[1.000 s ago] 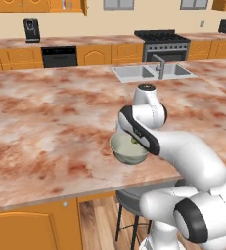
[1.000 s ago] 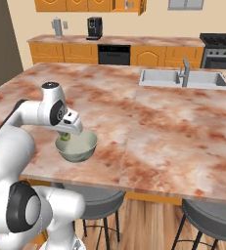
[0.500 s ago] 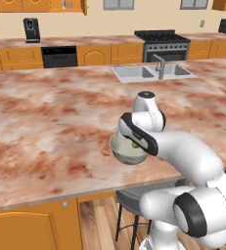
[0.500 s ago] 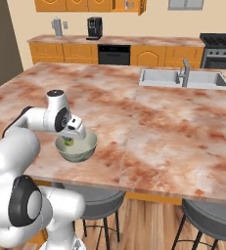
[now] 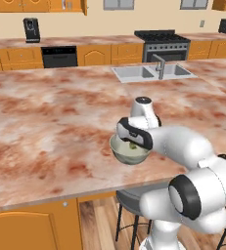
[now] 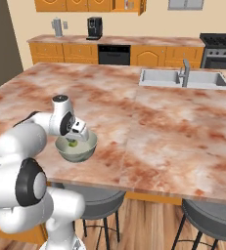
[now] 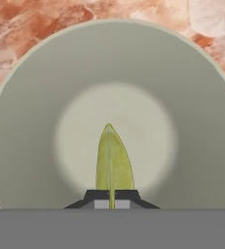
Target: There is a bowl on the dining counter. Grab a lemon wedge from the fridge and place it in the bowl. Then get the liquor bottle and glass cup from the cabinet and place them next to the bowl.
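A pale grey-green bowl point(image 5: 120, 152) point(image 6: 80, 153) point(image 7: 46, 97) sits on the marble dining counter near its front edge. My gripper point(image 7: 112, 202) hangs right over the bowl's middle, reaching down into it point(image 6: 74, 142). It is shut on a yellow-green lemon wedge point(image 7: 112, 163), whose pointed tip aims at the bowl's floor. A bit of the wedge point(image 5: 132, 145) also peeks out under the hand, inside the bowl. The fridge is out of view.
The marble counter point(image 5: 46, 122) point(image 6: 173, 127) spreads wide around the bowl, with a sink and faucet point(image 5: 153, 71) point(image 6: 183, 78) at its far side. Bar stools point(image 6: 207, 219) stand below the front edge. A coffee machine point(image 5: 31, 29) and stove point(image 5: 161, 36) line the back wall.
The hand has sunk lower into the bowl with the lemon wedge still gripped. The bowl has stayed in place.
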### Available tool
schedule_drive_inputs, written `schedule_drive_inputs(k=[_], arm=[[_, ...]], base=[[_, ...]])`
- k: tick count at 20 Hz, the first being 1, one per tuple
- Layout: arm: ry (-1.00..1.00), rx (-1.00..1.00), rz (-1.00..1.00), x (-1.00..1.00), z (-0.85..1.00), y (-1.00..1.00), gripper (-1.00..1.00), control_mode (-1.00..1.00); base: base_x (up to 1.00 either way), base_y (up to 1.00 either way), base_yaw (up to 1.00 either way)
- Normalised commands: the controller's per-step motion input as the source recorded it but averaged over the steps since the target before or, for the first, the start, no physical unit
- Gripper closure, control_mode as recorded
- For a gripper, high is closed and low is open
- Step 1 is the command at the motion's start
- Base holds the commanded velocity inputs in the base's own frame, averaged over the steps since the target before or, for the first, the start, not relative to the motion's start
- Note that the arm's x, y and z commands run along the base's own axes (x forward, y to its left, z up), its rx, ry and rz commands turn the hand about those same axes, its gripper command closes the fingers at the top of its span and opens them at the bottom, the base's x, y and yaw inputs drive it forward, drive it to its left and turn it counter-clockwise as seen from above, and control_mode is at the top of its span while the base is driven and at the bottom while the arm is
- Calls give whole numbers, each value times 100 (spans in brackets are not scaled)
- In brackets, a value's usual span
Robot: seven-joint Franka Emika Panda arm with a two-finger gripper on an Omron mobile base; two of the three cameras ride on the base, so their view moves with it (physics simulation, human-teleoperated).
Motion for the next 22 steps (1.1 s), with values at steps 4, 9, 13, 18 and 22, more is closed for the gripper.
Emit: schedule_drive_inputs(k=[4, 9, 13, 18, 22], arm=[[0, 0, 0, 27, -27, 0, 100, -100], [0, 0, -1, 23, -27, 0, 100, -100], [0, 0, -1, 17, -24, 0, 100, -100], [0, 0, -2, 14, -21, 0, 100, -100], [0, 0, -2, 5, -18, 0, 100, -100]], base=[[0, 0, 0], [0, 0, 0], [0, 0, 0], [0, 0, 0], [0, 0, 0]])
